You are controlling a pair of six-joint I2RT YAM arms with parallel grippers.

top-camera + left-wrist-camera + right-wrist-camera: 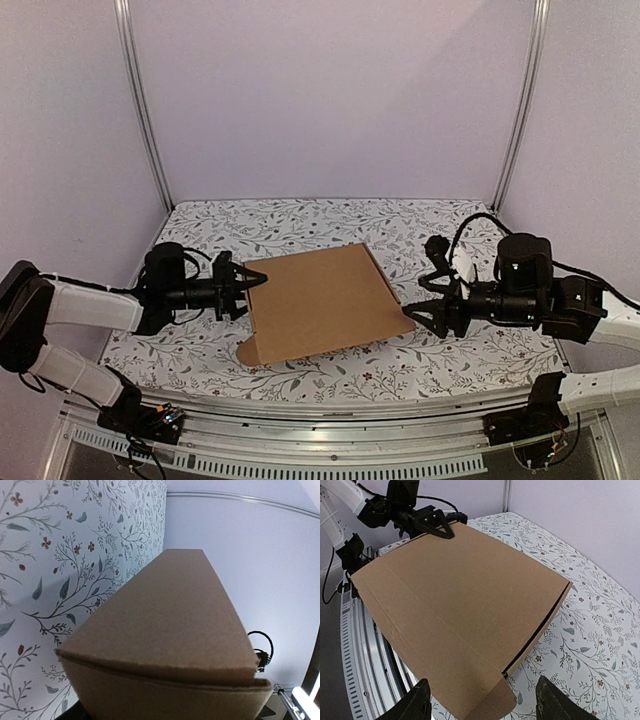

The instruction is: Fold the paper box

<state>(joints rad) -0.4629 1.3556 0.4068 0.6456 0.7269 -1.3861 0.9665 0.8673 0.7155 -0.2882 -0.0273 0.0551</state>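
Held up folded flat above the middle of the flower-printed table (pixel 470 350), the paper box (pixel 320 300) is hanging between the two arms, with a rounded tab (pixel 248 351) poking out at its near left corner. The left gripper (pixel 250 283) is meeting the box's left edge, while the right gripper (pixel 412 313) is pointing at its right corner. The right wrist camera is showing what the overhead view hides: its own fingers (pixel 415 702) are standing spread wide to either side of that corner, not closed on it, and a dark gap is showing between the cardboard's two layers. The left wrist view is filling with brown cardboard, its own fingers mostly out of frame, so how that pincer is pinching the edge cannot be told.
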